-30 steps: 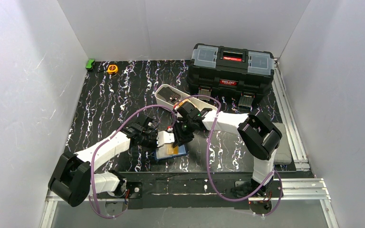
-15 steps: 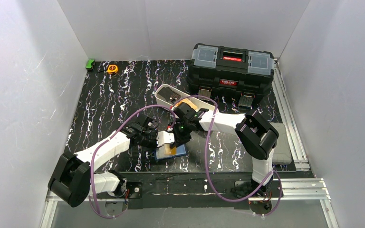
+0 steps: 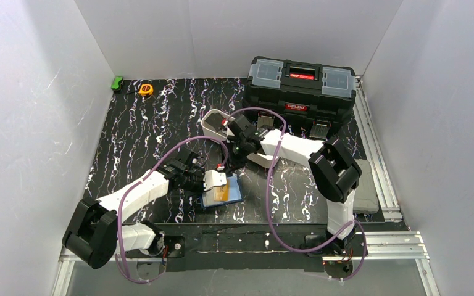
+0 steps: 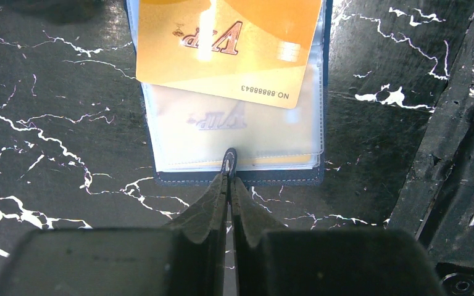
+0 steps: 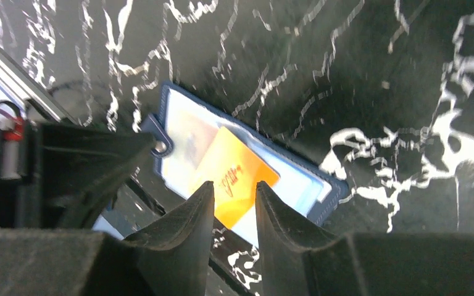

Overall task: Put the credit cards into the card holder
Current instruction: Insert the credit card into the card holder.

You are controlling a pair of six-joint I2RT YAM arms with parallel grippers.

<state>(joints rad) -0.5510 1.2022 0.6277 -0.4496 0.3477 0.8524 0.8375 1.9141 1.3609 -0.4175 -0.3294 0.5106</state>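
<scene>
Left wrist view: your left end effector (image 4: 229,177) is clenched on the tab (image 4: 229,161) of the open card holder (image 4: 271,132), so pin it to the worktop (image 4: 55,123) while your empty, released right end effector (image 5: 234,188) moves up and away from the orange card (image 4: 222,49) lying askew on it.

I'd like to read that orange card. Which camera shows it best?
The left wrist view: the orange card fills the upper frame, its VIP lettering and number readable. The right wrist view shows it smaller and blurred. The top view shows only a tiny orange patch on the card holder.
</scene>
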